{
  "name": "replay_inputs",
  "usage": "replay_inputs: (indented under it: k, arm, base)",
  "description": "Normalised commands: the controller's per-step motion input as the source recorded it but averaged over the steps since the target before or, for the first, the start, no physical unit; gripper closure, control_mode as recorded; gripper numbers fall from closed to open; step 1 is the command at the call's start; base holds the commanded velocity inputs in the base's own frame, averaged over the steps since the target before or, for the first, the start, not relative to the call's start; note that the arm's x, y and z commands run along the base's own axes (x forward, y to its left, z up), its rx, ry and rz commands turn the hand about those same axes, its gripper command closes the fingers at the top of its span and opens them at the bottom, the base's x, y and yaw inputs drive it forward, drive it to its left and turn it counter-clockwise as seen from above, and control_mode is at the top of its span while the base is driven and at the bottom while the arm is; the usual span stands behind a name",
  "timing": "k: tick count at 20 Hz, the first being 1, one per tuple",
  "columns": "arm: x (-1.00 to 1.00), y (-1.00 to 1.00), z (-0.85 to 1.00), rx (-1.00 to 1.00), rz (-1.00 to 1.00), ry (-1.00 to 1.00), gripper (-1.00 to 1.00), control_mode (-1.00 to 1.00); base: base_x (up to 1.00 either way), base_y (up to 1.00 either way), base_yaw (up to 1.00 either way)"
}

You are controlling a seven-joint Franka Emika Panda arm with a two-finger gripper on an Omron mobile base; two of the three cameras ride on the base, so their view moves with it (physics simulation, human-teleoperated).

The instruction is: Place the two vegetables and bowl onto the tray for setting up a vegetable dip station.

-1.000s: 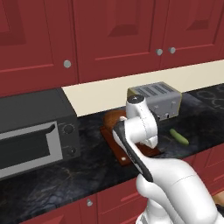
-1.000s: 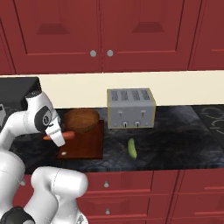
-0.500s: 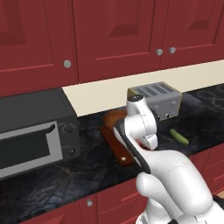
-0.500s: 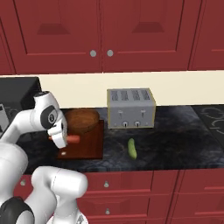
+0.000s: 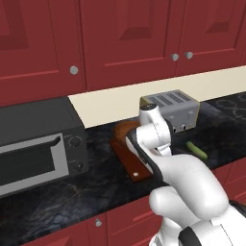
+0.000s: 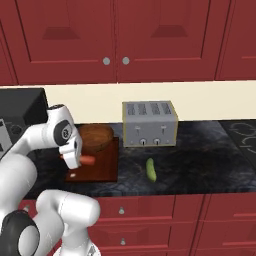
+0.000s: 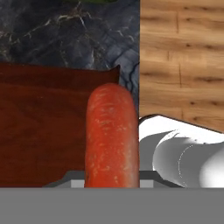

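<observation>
Bowl (image 6: 95, 138) already sat on the tray (image 6: 102, 170); gripper (image 6: 75, 159) clamped on the carrot (image 6: 86, 160), holding it over the tray, not yet released; cucumber (image 6: 150, 169) lay on the counter (image 6: 200, 165) by the toaster (image 6: 149, 123), left to move

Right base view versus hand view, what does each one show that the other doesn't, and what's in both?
Right base view alone: the silver four-slot toaster, the round brown wooden bowl on the tray, the elongated green cucumber lying on the dark counter. Hand view alone: pale wood-grain floor beyond the counter's edge. Both: the orange-red carrot in the gripper, above the reddish-brown wooden tray.
</observation>
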Motion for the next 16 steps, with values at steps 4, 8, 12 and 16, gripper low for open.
replay_inputs:
  k: [4, 8, 12, 16]
  arm:
    - [0.08, 0.0, -0.19, 0.0, 0.0, 0.0, 1.0, -1.0]
    - [0.11, -0.01, -0.16, 0.0, 0.0, 0.0, 1.0, -1.0]
    - [0.16, -0.01, -0.13, 0.0, 0.0, 0.0, 1.0, -1.0]
    - [0.11, 0.0, -0.13, 0.0, 0.0, 0.0, 1.0, -1.0]
  base:
    - [0.0, 0.0, 0.0]
    - [0.0, 0.0, 0.0]
    - [0.0, 0.0, 0.0]
    - [0.0, 0.0, 0.0]
